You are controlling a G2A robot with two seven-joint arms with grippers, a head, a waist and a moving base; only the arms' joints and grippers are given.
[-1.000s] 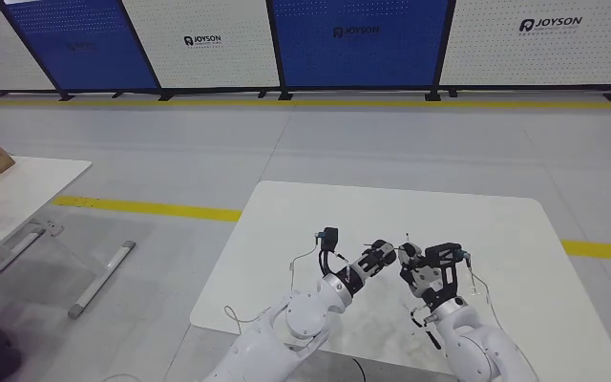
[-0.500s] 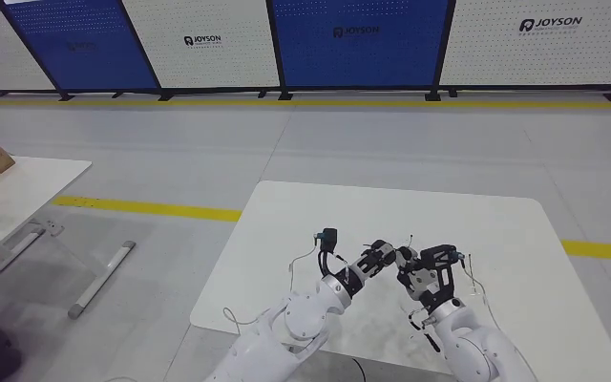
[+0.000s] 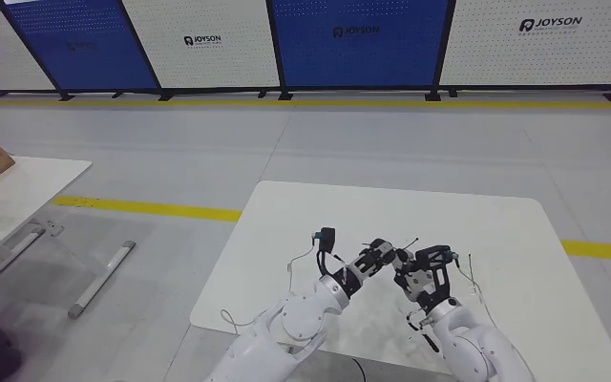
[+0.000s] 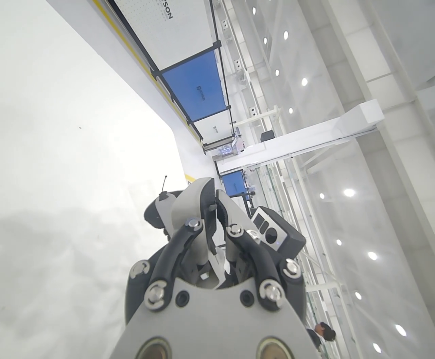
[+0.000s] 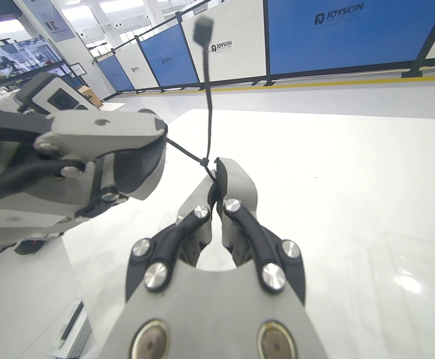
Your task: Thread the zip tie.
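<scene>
A thin black zip tie (image 5: pixel 208 112) is held above the white table (image 3: pixel 477 220) between both grippers. My right gripper (image 5: pixel 214 176) is shut on its lower part. Just above those fingertips sits a small knot-like bump (image 5: pixel 204 161), where two strands meet. One strand rises to a small square head (image 5: pixel 203 23). The other runs sideways into my left gripper (image 5: pixel 161 137), which is shut on it. In the top view the left gripper (image 3: pixel 384 254) and right gripper (image 3: pixel 410 261) nearly touch, and the zip tie (image 3: pixel 410 242) sticks up between them. In the left wrist view the left gripper (image 4: pixel 214 201) has its fingers pressed together.
The grippers hang over the table's near half, with bare tabletop beyond and to the right. A faint clear tray (image 5: pixel 401 258) lies on the table to the right of my right gripper. Another white table (image 3: pixel 33 186) stands far left across the floor.
The two grippers have drawn a little closer together, and the free strand of the zip tie has tilted from upright to slanting right.
</scene>
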